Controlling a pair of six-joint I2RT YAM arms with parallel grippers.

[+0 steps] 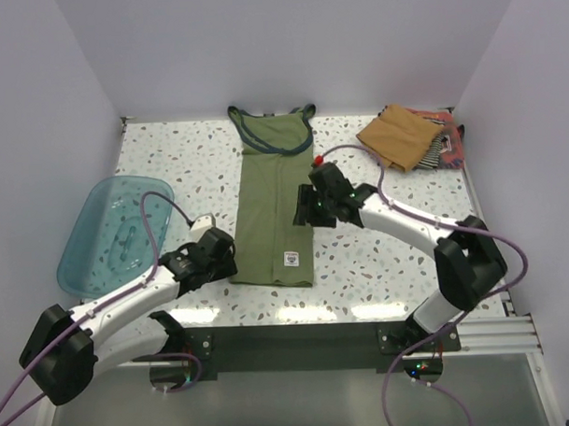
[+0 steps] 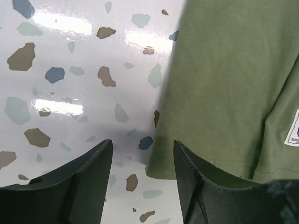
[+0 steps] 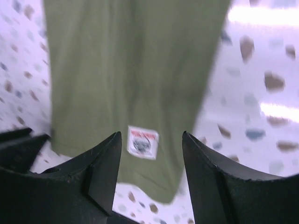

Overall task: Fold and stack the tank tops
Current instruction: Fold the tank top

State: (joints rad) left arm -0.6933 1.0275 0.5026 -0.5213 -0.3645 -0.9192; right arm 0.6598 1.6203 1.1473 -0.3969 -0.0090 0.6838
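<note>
A long, narrow olive green tank top of soft matte cloth [image 1: 275, 204] is laid flat on the worktop [image 1: 379, 256]. It is folded lengthwise into a strip, with its darker-trimmed neck and straps at the far end. The left claw [image 1: 216, 253] is held released, its two black wedge-shaped fingers [image 2: 88, 182] spread apart. The near left hem corner of the garment is seen just ahead of and between them, and nothing is gripped. The right claw [image 1: 308, 210] is likewise released and is poised over the garment's right edge. In the blurred wrist view, a small white rectangular sewn label [image 3: 142, 142] is framed just ahead of the gap between its fingers. Well beyond and to the right of the right claw, a loose pile is formed by a tan-brown tank top [image 1: 399, 134] lying on a black-and-white striped one [image 1: 438, 150] and a reddish one [image 1: 457, 143]. To the left of the left claw, a translucent teal plastic tub with rounded corners [image 1: 112, 233] is placed. The worktop is a glossy white terrazzo flecked with brown, blue and grey-green chips, in which lamp glare is mirrored. It is enclosed by plain pale walls [image 1: 288, 45].
</note>
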